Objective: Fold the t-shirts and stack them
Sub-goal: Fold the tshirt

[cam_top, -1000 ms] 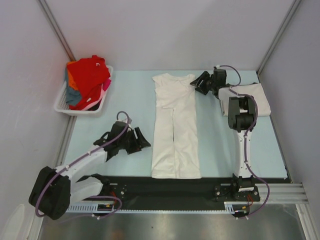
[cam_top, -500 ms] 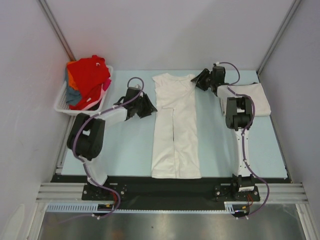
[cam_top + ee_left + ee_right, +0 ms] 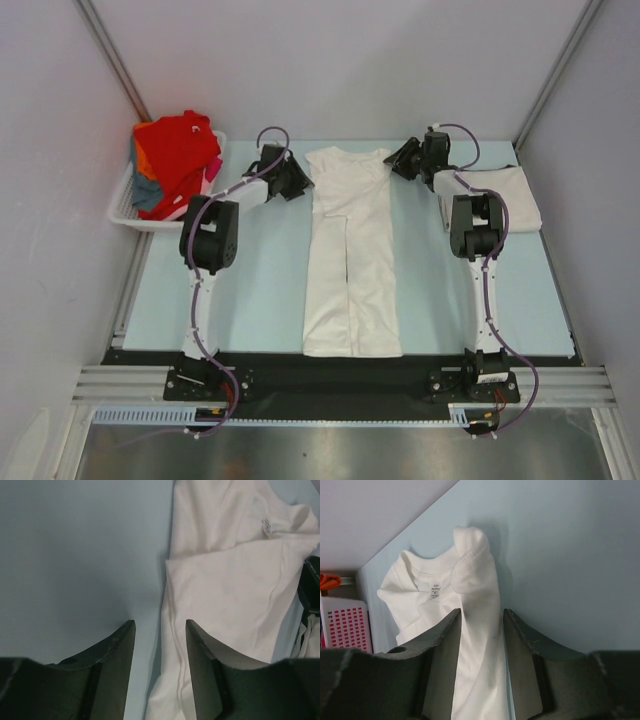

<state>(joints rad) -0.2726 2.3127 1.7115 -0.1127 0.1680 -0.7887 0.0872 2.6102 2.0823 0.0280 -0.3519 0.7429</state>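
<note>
left gripper: fingers parted, nothing gripped; bare table and the shirt's edge showing in the gap.
right gripper: fingers parted astride a bunched shoulder fold; pinched or only straddled, cannot tell.
off-white t-shirt: flat between the two grippers, folded into a long strip, collar end level with both, hem back toward the arm bases; left shoulder edge by the left gripper's inner finger, right shoulder inside the right gripper's gap.
folded white t-shirt: outward of the right gripper, partly under that arm, well apart from the left gripper.
basket: outward of the left gripper, near, not touching.
red t-shirt: topmost in the basket, heaped over the orange t-shirt, blue-grey t-shirt and pink t-shirt.
table: pale blue, beneath both grippers.
</note>
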